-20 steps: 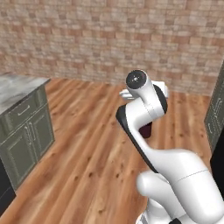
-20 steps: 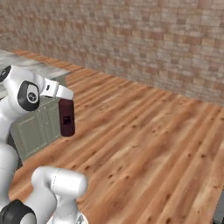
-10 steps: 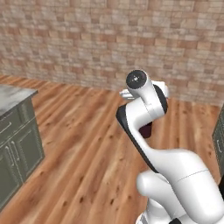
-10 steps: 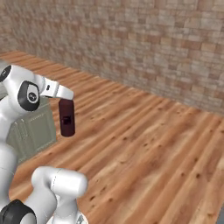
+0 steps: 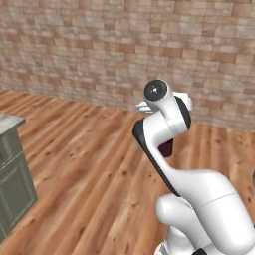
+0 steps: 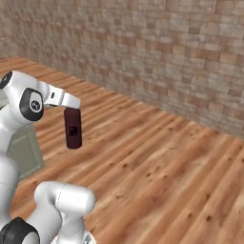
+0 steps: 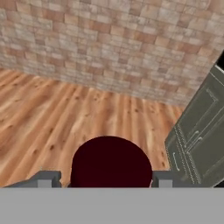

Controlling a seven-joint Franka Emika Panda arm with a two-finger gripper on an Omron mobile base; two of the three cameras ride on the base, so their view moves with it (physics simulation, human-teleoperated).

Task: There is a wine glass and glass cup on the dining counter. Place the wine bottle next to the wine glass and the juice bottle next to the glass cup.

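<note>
The juice bottle [image 6: 72,127] is held in the air by the gripper [image 6: 69,106], which is clamped on its upper end; the slender maroon body hangs below the hand, upright, well above the wooden floor [image 6: 157,167]. In the hand view the bottle's round dark end [image 7: 111,161] is seen seated between the two finger tips [image 7: 47,178], touching both.

The main risk judged from here is a slip. The bottle is gripped only near its top with nothing beneath it, so a jolt from the base or a sharp swing of the arm could let it slide out and fall to the floor. A second risk is a knock: a grey-green cabinet [image 7: 199,135] stands near on one side, and a hanging bottle could be clipped against it if the arm is swung wide.

A small dark square mark [image 6: 72,131] is seen on the bottle's side, too small to be read. No other writing or brand can be made out
</note>
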